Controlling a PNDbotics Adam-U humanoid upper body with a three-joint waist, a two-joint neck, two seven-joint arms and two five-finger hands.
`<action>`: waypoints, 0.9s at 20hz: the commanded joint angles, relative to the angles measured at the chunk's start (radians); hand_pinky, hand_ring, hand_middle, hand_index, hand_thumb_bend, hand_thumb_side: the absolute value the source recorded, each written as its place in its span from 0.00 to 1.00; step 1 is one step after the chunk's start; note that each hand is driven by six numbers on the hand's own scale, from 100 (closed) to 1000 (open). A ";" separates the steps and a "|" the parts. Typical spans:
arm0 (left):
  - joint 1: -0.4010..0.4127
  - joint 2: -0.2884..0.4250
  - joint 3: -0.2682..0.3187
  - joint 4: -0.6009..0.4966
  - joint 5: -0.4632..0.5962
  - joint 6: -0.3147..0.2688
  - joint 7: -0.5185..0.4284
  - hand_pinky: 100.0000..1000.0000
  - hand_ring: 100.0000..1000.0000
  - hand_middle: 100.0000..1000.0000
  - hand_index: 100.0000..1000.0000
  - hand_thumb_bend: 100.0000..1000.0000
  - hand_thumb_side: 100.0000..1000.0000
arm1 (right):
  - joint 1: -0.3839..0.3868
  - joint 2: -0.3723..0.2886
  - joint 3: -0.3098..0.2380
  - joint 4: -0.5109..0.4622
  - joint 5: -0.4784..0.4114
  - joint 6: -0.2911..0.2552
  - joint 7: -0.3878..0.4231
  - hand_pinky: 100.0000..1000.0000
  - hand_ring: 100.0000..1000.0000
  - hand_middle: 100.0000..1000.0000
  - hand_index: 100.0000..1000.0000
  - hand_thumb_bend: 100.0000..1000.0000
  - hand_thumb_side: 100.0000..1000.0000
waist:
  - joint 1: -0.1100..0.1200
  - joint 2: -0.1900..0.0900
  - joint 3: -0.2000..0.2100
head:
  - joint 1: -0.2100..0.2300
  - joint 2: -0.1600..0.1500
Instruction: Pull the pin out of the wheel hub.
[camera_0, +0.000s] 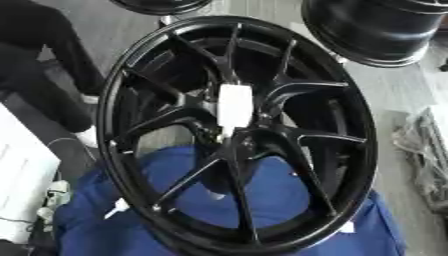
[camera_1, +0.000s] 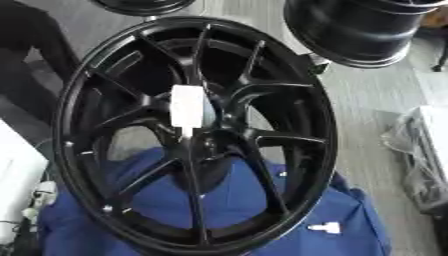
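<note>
Fingers: neither robot hand shows in either eye view, so whether they are spread, pressed together or pinching anything cannot be told.

Pin: white, oblong piece (camera_0: 234, 107) at the centre of the wheel hub, standing along the spokes' meeting point, slightly above mid-frame. It sits in or against the centre bore; how deep it seats is hidden.

Wheel hub: black multi-spoke rim (camera_0: 131, 80) filling most of the frame, tilted so its face turns toward the camera. Judged purpose of the tilt: it presents the centre bore and the pin for a straight pull toward the viewer.

Support: blue cloth (camera_1: 350, 210) under the rim's lower edge, lower part of the frame. Judged purpose: padding that keeps the rim from sliding or scratching. What lies beneath the cloth is not visible.

Small white items: one piece (camera_1: 325, 228) on the cloth at lower right, another (camera_0: 116, 208) at lower left behind the rim; identity unclear.

Surroundings: second black rim (camera_0: 376, 30) at upper right, a further dark rim edge (camera_0: 162, 5) at top centre, grey floor (camera_0: 385, 95) right of the wheel.

Markings: no brand, label or writing can be read on the rim, pin or cloth.

Task state: pin lies at the hub centre, not clear of it.
</note>
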 joint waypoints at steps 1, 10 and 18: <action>-0.016 0.028 0.004 -0.012 -0.001 0.000 -0.003 0.71 0.75 0.66 0.64 0.23 0.78 | -0.041 0.018 0.021 -0.043 -0.139 0.027 -0.160 0.86 0.73 0.69 0.83 0.39 0.34 | 0.009 -0.027 0.005 | -0.002 -0.011; -0.032 0.021 0.006 -0.022 -0.001 -0.004 0.003 0.71 0.75 0.67 0.66 0.23 0.78 | -0.105 0.212 0.101 -0.192 -0.407 -0.013 -0.505 0.87 0.75 0.71 0.85 0.36 0.28 | 0.019 -0.026 0.024 | 0.000 -0.021; -0.036 0.010 0.003 -0.027 -0.004 -0.003 0.002 0.71 0.75 0.67 0.68 0.23 0.78 | -0.135 0.366 0.127 -0.180 -0.431 -0.015 -0.580 0.88 0.77 0.73 0.87 0.35 0.32 | 0.032 -0.030 0.029 | 0.003 -0.033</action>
